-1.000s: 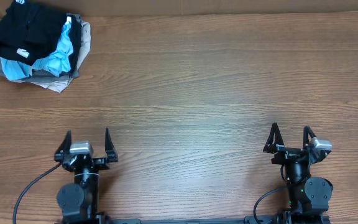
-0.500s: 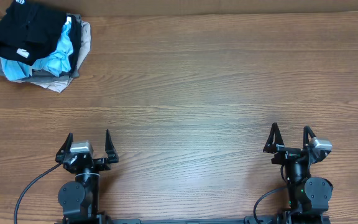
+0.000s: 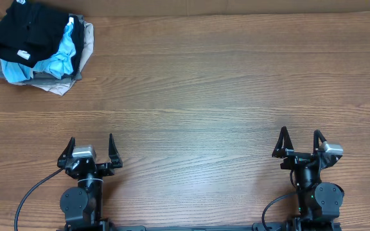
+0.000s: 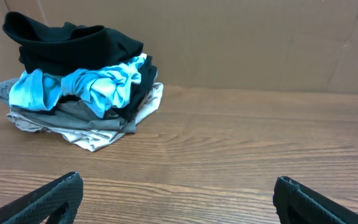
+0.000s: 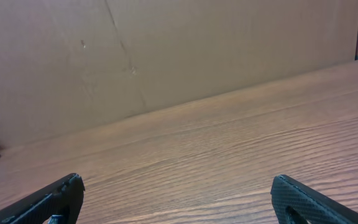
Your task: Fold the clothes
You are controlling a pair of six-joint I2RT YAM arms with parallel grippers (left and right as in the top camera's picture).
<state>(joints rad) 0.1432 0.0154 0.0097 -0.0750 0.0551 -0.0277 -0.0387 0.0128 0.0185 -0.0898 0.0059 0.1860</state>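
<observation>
The clothes, a black garment point(image 3: 29, 29) with a small white tag, lie crumpled on top of a pile at the table's far left corner. The left wrist view shows the same black garment point(image 4: 73, 43) at upper left, far from the fingers. My left gripper point(image 3: 89, 142) rests open at the near left edge, nothing between its fingertips point(image 4: 67, 186). Open and empty too, my right gripper point(image 3: 299, 136) sits at the near right edge; its fingertips point(image 5: 291, 190) frame bare wood.
Under the black garment lie a light blue shirt point(image 3: 60, 54) and grey and tan garments point(image 3: 56, 82). A brown cardboard wall point(image 5: 166, 50) stands along the table's far edge. Bare wooden tabletop point(image 3: 223, 96) spans between the pile and both arms.
</observation>
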